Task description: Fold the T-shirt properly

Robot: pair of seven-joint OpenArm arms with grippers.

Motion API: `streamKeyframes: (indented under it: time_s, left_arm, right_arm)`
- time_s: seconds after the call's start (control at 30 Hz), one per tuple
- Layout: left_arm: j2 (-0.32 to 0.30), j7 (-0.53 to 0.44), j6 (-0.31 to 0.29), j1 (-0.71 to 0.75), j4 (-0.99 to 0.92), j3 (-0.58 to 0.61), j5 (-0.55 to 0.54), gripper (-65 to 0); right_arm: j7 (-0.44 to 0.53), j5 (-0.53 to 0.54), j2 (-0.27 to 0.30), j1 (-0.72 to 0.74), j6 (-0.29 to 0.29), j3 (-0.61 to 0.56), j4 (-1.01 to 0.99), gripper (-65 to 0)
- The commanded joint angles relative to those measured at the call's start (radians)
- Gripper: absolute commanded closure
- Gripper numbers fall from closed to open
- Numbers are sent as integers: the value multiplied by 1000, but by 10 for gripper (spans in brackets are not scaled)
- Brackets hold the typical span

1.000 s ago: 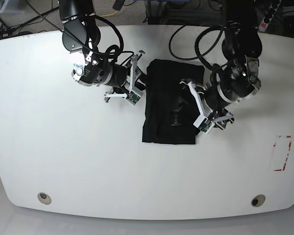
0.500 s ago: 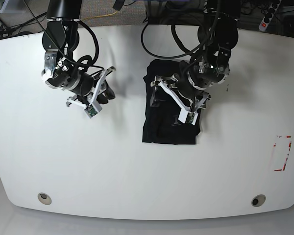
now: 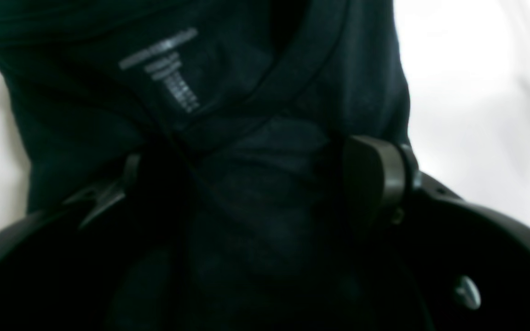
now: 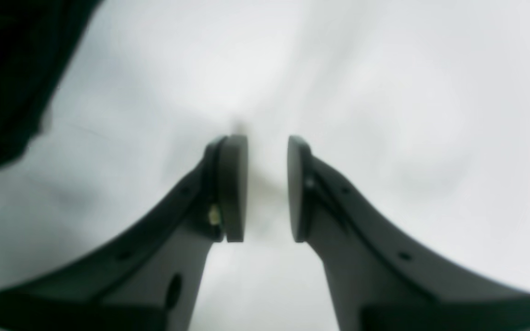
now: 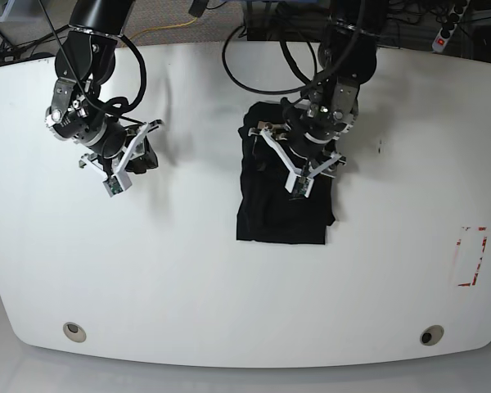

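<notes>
The black T-shirt [image 5: 278,217] lies folded into a tall rectangle just right of the middle of the white table [image 5: 229,278]. My left gripper [image 5: 307,164] is low over its upper half. In the left wrist view, that gripper [image 3: 246,174] is open, with dark cloth [image 3: 246,92] filling the space between its wide-apart fingers. A printed neck label [image 3: 164,64] shows just ahead of them. My right gripper [image 5: 139,157] is over bare table well to the left of the shirt. Its pads [image 4: 235,184] are a narrow gap apart, with nothing between them.
A red-marked rectangle [image 5: 472,255] sits near the table's right edge. Two round fittings [image 5: 74,331] [image 5: 430,335] are near the front edge. Cables [image 5: 254,74] trail over the back edge. A dark shape [image 4: 7,69] fills the right wrist view's upper left corner.
My right arm has swung left, away from the shirt's left edge. My left arm has moved from the shirt's right edge to over its upper half. The shirt has not shifted.
</notes>
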Motion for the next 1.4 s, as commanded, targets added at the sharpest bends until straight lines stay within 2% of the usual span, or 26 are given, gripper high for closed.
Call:
streamKeyframes:
  time_s: [0.0,0.1,0.13,0.2,0.27,0.43,0.67,0.73,0.9,1.0,1.2,1.37]
  left_arm:
    - [-80,49,38,-15,-30,-50,33,-496]
    - [-160,49,32,-30,-58,-96,32,-496]
    - [-192,49,10,-32,-64,-119,32,-496]
    - [-232,49,-42,-32,-79,-161,32,-496]
    - [-275,49,-129,-32,-107,-241,32,-494]
    - [-381,49,-284,-26,-176,-409,35,-493]
    - [-536,46,-418,21,-284,-592,33,-493]
    - [-553,46,-448,36,-302,-633,33,-493]
    - [-571,46,-591,110,-302,-787,32,-490]
    - [-569,49,-656,126,-268,-850,32,-463]
    - [-563,61,-666,128,-156,-894,30,-449]
    - [-543,141,-666,122,11,-896,-31,-447]
  right_arm:
    - [9,16,12,13,2,11,20,-130]
    - [-17,16,7,14,2,31,23,-130]
    - [-22,16,7,14,2,33,35,-130]
    - [-22,16,7,14,2,33,52,-130]
    - [-22,16,6,14,2,28,68,-130]
    - [-46,16,4,16,2,25,111,-130]
    - [-48,16,3,14,2,24,141,-130]
    - [-48,16,3,16,2,24,141,-130]
    - [-48,16,1,16,2,24,141,-130]
    - [-48,15,-25,16,2,24,143,-130]
    - [-48,6,-37,5,2,24,201,-130]
    - [-42,3,-37,-1,2,27,212,-130]
